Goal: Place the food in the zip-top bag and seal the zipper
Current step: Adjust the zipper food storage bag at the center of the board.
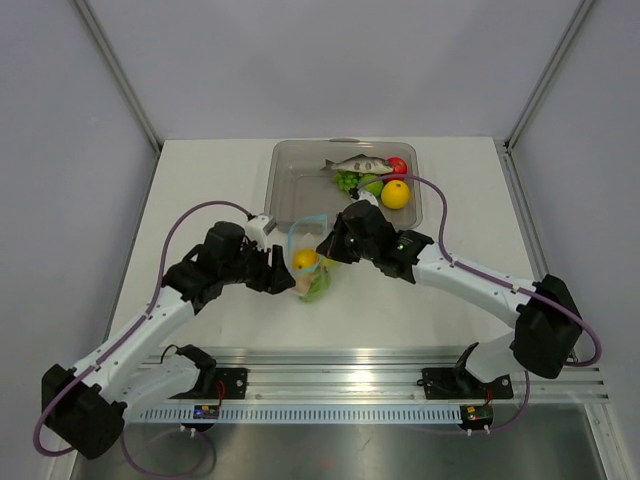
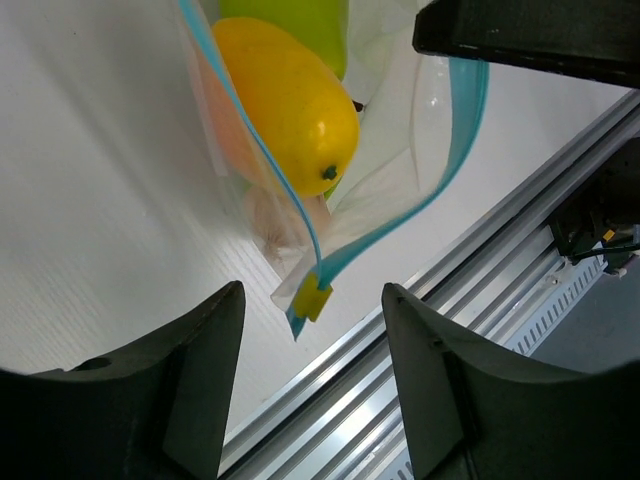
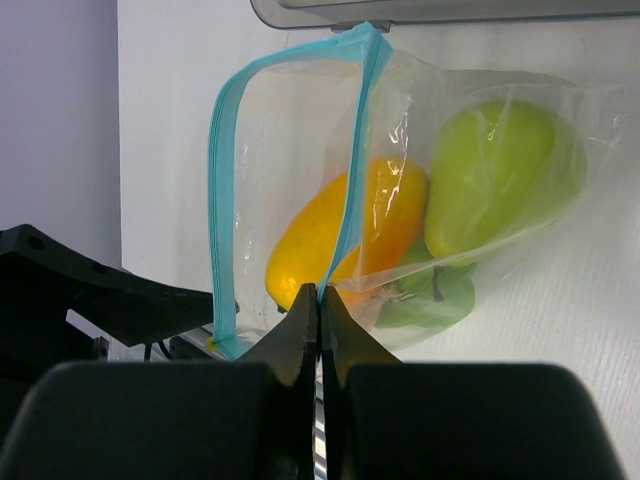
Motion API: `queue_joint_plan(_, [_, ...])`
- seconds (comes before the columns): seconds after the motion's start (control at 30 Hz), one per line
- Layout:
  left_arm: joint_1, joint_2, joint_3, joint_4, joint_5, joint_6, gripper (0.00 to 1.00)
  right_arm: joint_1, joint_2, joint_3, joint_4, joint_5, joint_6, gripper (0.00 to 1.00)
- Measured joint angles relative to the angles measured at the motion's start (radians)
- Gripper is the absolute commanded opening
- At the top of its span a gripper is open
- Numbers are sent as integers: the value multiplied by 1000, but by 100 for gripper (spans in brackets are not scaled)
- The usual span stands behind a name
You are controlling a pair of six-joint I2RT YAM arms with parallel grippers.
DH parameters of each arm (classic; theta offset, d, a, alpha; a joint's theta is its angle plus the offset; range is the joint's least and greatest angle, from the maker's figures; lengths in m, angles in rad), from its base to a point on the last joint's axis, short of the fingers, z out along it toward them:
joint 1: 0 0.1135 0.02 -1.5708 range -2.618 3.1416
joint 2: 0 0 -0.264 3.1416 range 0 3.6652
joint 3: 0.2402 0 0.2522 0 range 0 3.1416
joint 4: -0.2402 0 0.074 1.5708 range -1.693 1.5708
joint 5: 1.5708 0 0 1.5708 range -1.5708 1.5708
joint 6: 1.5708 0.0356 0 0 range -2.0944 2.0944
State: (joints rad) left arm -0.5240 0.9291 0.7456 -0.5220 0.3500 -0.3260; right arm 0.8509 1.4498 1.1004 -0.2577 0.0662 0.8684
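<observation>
On the white table (image 1: 200, 180), right gripper (image 3: 318, 292) pinches the zipper (image 3: 349, 190); left gripper (image 2: 312, 300) gapes wide, holding nothing.

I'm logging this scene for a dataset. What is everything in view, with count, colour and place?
table: 1, white, under everything
tray: 1, clear grey, back of the table
fish: 1, silver-grey, in the tray
red piece: 1, red, in the tray by the fish
bunch of grapes: 1, green, in the tray
green fruit: 1, green, in the tray
round fruit: 1, yellow-orange, in the tray
zip-top bag: 1, clear, mid-table, mouth open
zipper: 1, light blue, along the bag's mouth
mango: 1, yellow-orange, inside the bag
pear: 1, light green, inside the bag
darker green piece: 1, inside the bag, under the pear
rail: 1, silver, near edge
left gripper: 1, black, open at the bag's corner
right gripper: 1, black, shut on the zipper
</observation>
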Motion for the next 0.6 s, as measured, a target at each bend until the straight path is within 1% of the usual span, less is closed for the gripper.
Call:
queue_joint_plan(0.07, [-2, 28, 5, 10, 1, -3, 55, -1, -10, -9, -1, 0, 0, 0])
queue_joint_plan(0.13, [-7, 55, 13, 20, 2, -7, 47, -2, -20, -19, -2, 0, 0, 0])
queue_joint_plan(0.17, [-11, 69, 19, 24, 3, -9, 37, -2, -27, -24, -1, 0, 0, 0])
queue_joint_plan(0.27, [-25, 95, 37, 32, 17, -12, 15, -6, -47, -40, -1, 1, 0, 0])
queue_joint_plan(0.3, [-29, 101, 44, 32, 24, -9, 0, -8, -53, -45, -1, 0, 0, 0])
queue_joint_plan(0.33, [-32, 106, 51, 32, 29, -11, 0, -10, -58, -50, 0, 0, 0, 0])
queue_joint_plan(0.4, [-35, 119, 79, 19, 37, 2, 0, -13, -64, -60, 7, -9, -2, 14])
queue_joint_plan(0.43, [-37, 126, 97, 13, 40, 6, 0, -14, -68, -67, 14, -23, -5, 24])
queue_joint_plan(0.47, [-37, 133, 119, 5, 43, 14, 0, -14, -72, -74, 23, -33, -14, 36])
queue_joint_plan(0.5, [-37, 136, 140, -3, 47, 21, 0, -15, -79, -84, 35, -50, -31, 54])
queue_joint_plan(0.6, [-37, 137, 201, -28, 67, 48, 0, -15, -134, -118, 50, -84, -106, 75])
